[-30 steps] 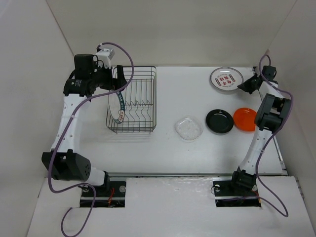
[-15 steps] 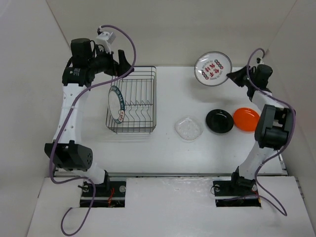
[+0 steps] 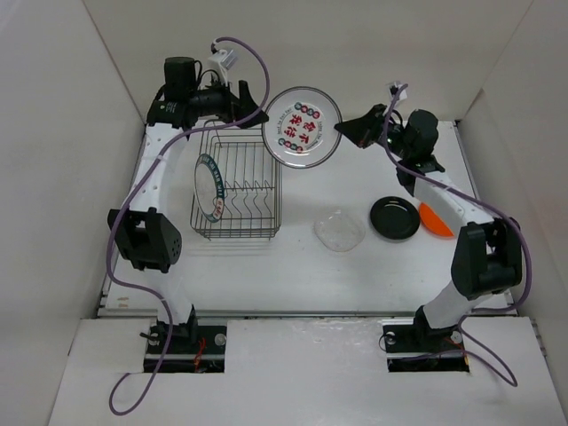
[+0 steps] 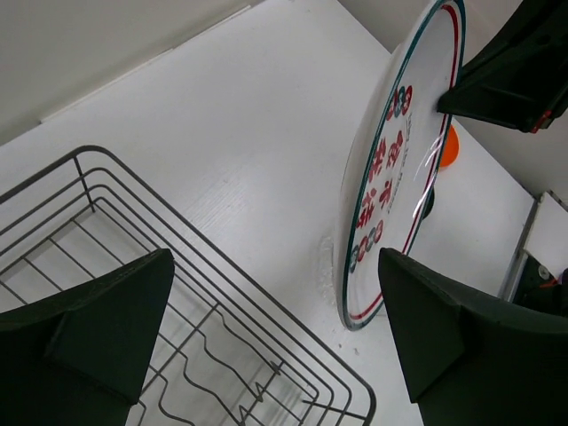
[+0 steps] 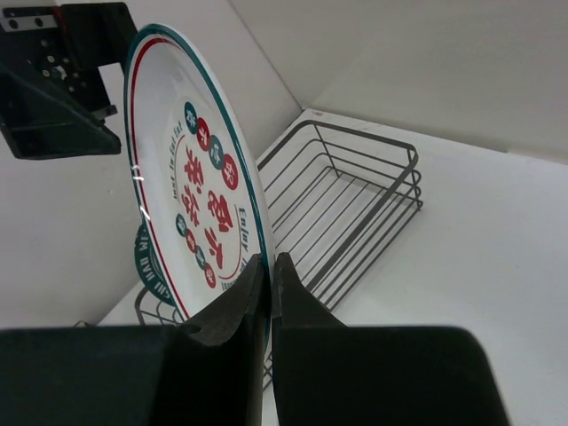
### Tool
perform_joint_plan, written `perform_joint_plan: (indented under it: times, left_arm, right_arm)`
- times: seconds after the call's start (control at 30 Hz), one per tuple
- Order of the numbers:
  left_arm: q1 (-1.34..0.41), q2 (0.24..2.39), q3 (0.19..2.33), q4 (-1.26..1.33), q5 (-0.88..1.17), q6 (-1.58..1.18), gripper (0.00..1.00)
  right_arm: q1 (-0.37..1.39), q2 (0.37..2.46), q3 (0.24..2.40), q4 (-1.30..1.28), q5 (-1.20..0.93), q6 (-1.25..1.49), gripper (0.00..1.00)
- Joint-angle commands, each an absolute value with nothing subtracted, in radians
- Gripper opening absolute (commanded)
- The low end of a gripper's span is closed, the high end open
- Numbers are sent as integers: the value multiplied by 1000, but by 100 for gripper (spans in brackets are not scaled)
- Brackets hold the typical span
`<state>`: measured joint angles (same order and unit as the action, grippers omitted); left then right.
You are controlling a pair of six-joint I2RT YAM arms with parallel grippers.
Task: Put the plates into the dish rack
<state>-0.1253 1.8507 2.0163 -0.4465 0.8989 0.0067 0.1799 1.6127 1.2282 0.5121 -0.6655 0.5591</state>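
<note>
Right claw point(image 3: 341, 131) clamped on rim of red-marked plate point(image 3: 303, 127), held on edge near far corner of dish rack point(image 3: 266, 236), left claw point(image 3: 250, 106) wide open beside it, blue-rimmed plate point(image 3: 209, 188) standing in rack.

Left arm point(image 3: 151, 177), right arm point(image 3: 448, 200): white links, black joints, purple cables point(image 3: 241, 42).

Upper-middle white plate point(image 3: 302, 127) had red marks ringed by red and teal dots; dish rack point(image 3: 238, 235) was dark grey.
</note>
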Motion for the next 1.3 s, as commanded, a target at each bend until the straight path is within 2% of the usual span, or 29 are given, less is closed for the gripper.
perform_joint_plan:
  times: [0.0, 0.1, 0.17, 0.27, 0.4, 0.47, 0.57, 0.6, 0.63, 0.67, 0.73, 0.83, 0.87, 1.0, 1.17, 1.27]
  left_arm:
    - [-124, 1827, 2039, -423, 985, 20, 97]
    - [-124, 1827, 2016, -423, 1012, 32, 92]
    - [-124, 1827, 2006, -423, 1029, 44, 83]
    - [-135, 1827, 2006, -451, 1029, 63, 63]
    - [-144, 1827, 1988, -469, 1039, 75, 53]
    - [-144, 1827, 1988, -469, 1039, 75, 37]
    - [-144, 1818, 1988, -479, 994, 61, 0]
    - [-144, 1807, 1988, -479, 967, 51, 0]
    - [-144, 1793, 1979, -479, 935, 38, 0]
    - [-144, 1755, 1959, -479, 860, 29, 0]
    - [-153, 1701, 1921, -468, 754, 11, 0]
    - [-179, 1573, 1824, -457, 406, -14, 0]
    - [-204, 1519, 1794, -489, 211, -14, 0]
    - [-224, 1454, 1796, -624, -88, -14, 0]
    - [-267, 1439, 1853, -817, -256, -63, 0]
    - [-305, 1439, 1812, -871, -357, -89, 0]
  right_arm:
    - [192, 1612, 1244, 672, -672, 609, 0]
    - [212, 1623, 1282, 684, -684, 634, 0]
    - [224, 1623, 1292, 684, -673, 643, 0]
    - [244, 1634, 1292, 753, -684, 701, 0]
    - [267, 1670, 1292, 868, -710, 791, 0]
    - [282, 1671, 1292, 868, -701, 792, 0]
    - [304, 1680, 1301, 853, -675, 776, 0]
    - [304, 1680, 1301, 813, -661, 767, 16]
    - [314, 1680, 1301, 787, -641, 740, 77]
    - [314, 1666, 1301, 749, -587, 717, 100]
    - [324, 1635, 1322, 576, -507, 625, 100]
    - [351, 1612, 1373, 297, -274, 530, 100]
    - [376, 1596, 1393, 226, -141, 481, 100]
    - [399, 1572, 1430, 20, 6, 445, 100]
    - [399, 1534, 1421, -61, 38, 436, 100]
    - [399, 1496, 1398, -71, 38, 445, 100]
